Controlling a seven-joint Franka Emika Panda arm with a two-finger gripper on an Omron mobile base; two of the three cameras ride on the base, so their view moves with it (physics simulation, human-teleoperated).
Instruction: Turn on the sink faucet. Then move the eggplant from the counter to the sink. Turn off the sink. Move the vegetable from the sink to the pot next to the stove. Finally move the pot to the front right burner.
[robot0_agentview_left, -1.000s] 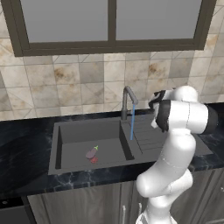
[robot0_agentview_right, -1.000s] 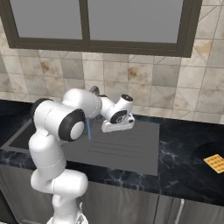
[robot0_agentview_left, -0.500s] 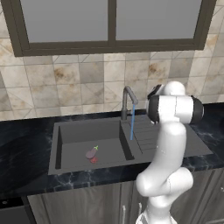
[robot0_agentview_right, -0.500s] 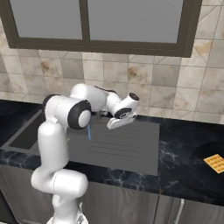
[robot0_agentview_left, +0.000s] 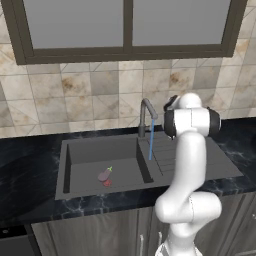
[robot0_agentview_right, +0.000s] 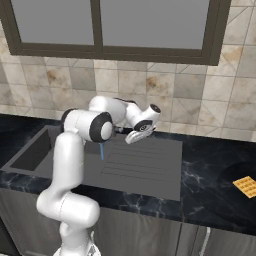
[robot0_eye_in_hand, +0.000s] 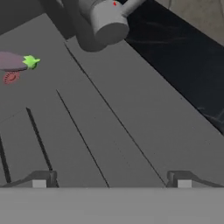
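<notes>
- No brand, label or readable writing shows on anything.
- The sink faucet (robot0_agentview_left: 146, 116) stands at the back of the sink (robot0_agentview_left: 90, 150), a thin blue stream of water (robot0_agentview_left: 151, 140) falling from its spout.
- The eggplant (robot0_agentview_left: 105, 174) lies on the basin floor, touching the red drain mark (robot0_agentview_left: 107, 183).
- The tool (robot0_agentview_right: 134, 136) hangs over the ribbed drainboard (robot0_agentview_right: 140, 165) beside the faucet, fingers spread wide and empty, well apart from the eggplant.

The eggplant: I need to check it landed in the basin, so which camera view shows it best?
The left base view: the eggplant lies whole on the floor of the sink, by the red drain mark. The hand view cuts it off at the picture's edge, with the green stem tip in shot. In the right base view the arm and basin wall hide it.
</notes>
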